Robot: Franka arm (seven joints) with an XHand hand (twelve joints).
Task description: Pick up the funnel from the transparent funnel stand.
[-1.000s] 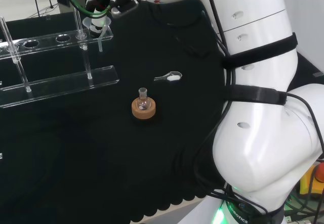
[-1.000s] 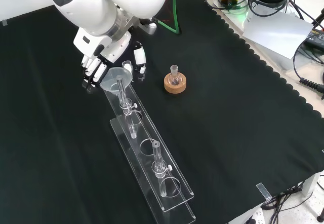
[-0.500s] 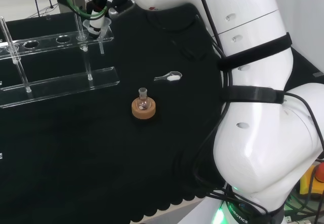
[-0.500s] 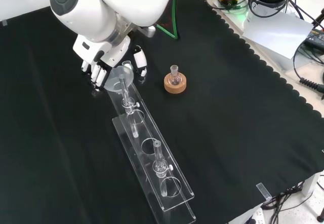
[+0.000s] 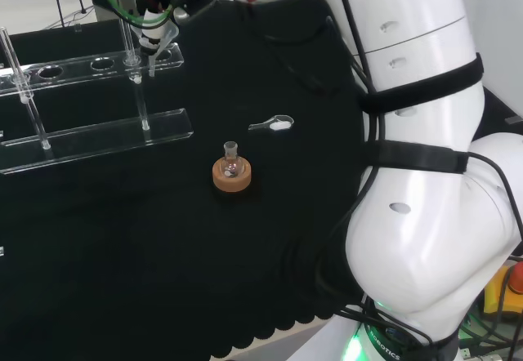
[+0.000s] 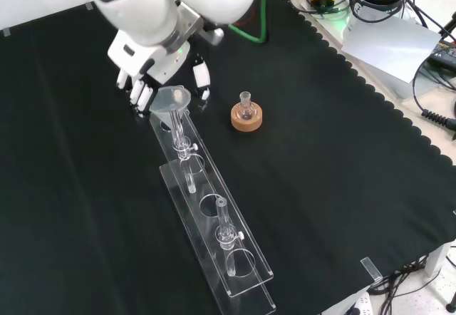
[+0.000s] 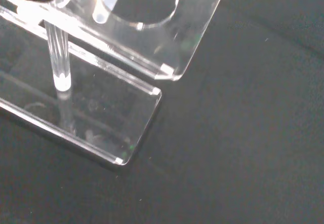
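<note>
In the upper left of the front view, your hand has its fingers curled round the bowl of the funnel, which sits at the top end of the transparent funnel stand. Its stem hangs at the end hole of the stand's upper shelf (whether it has fully cleared the hole, I can't tell). I'd judge the grasp made and the lift clear of the stand not yet finished.

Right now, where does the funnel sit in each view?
Head view: funnel at top left, above the stand's right end.
Front view: funnel upper left of centre, beside the hand.
Wrist view: a clear stem, probably the funnel's.
Shared landmark: the cork ring in head and front views.
</note>
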